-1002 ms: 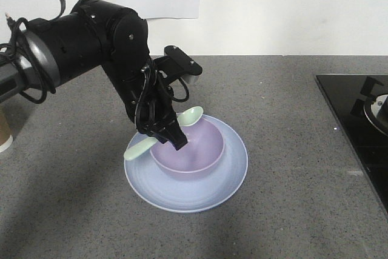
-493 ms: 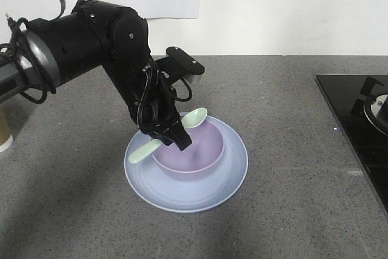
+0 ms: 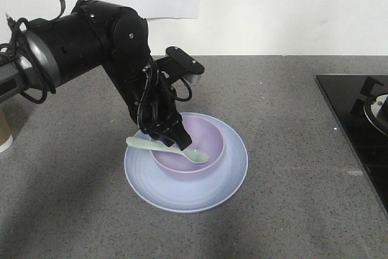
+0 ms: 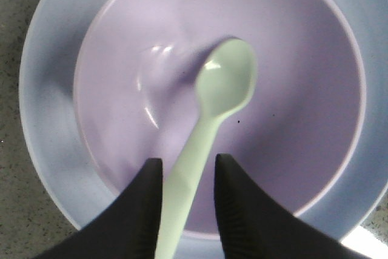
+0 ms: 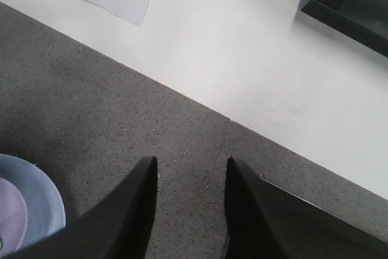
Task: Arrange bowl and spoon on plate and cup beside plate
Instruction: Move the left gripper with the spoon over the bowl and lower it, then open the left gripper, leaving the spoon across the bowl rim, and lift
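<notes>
There is one plate on the grey counter, and one bowl stands inside it, near the middle. One spoon lies with its head down in the bowl, and its handle goes out over the bowl rim. The left gripper hangs just over this handle. Its two fingers are spread, one on each side of the handle, and a gap shows beside the handle, so they do not pinch it. One cup stands at the left edge of the front view, well apart from the plate and only partly seen. The right gripper is over bare counter, with its fingers spread and nothing between them.
</notes>
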### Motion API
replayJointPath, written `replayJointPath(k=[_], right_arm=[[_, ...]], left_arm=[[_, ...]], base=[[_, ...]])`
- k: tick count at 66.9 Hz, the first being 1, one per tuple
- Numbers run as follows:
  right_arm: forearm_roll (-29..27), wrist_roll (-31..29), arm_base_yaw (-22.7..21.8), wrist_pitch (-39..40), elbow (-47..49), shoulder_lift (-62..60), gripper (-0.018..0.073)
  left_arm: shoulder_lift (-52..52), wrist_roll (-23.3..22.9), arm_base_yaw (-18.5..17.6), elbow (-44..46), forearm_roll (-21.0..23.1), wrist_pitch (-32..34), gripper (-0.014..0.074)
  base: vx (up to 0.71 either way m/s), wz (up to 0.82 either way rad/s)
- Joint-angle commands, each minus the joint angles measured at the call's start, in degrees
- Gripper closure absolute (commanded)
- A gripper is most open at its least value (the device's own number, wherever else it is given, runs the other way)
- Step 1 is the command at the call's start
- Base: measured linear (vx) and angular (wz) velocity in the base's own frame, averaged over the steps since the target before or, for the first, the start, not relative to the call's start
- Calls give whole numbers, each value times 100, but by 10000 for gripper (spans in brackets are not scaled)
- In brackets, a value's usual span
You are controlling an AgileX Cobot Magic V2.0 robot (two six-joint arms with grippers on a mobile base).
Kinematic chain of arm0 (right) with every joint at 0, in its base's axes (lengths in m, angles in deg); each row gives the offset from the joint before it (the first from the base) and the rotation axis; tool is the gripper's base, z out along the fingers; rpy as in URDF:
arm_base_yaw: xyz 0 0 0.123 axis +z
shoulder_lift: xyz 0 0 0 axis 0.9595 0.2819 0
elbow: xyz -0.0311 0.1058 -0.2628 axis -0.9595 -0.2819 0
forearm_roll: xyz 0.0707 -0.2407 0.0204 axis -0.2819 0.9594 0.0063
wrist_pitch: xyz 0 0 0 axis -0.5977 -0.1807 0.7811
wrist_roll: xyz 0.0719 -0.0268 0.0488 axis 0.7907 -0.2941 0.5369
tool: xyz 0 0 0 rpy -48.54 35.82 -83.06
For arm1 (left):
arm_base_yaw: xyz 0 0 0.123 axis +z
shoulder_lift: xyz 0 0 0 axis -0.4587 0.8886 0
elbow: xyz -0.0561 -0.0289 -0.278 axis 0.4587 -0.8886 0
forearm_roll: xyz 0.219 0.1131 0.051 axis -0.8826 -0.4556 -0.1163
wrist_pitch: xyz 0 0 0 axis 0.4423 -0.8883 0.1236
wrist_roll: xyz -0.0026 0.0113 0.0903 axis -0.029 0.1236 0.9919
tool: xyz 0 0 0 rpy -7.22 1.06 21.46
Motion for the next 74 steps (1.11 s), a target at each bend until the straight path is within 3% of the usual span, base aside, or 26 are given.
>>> replayJointPath(k=[1, 14, 27, 31, 43, 56, 62, 70, 74], right_arm=[[126, -37, -32, 362, 122, -209, 292], [126, -37, -32, 379, 122, -209, 292], [121, 15, -32, 791, 122, -278, 292], [121, 58, -32, 952, 122, -316, 292], [127, 289, -32, 1347, 122, -363, 292], [184, 289, -32, 1539, 122, -363, 292], [419, 338, -32, 1684, 122, -363, 291], [881, 723, -32, 1679, 122, -370, 290], [1205, 1079, -32, 1671, 122, -370, 290]], left_arm=[[-285, -46, -38, 121, 106, -32, 370], [-303, -51, -32, 219, 84, -32, 363], [-409, -78, -32, 1063, -132, 101, 361], [-515, -262, -32, 1409, -534, 263, 361], [-995, -1141, -12, 2468, -2453, 519, 361], [-1642, -1991, 2, 2692, -4604, 648, 358], [-1854, -2102, 217, 2692, -4881, 626, 356], [-2095, -2134, 811, 2692, -4786, 571, 354], [-2230, -2136, 1225, 2648, -4531, 610, 351]], base=[[0, 0], [0, 0], [0, 0], [0, 0], [0, 0], [0, 0], [0, 0], [0, 0], [0, 0]])
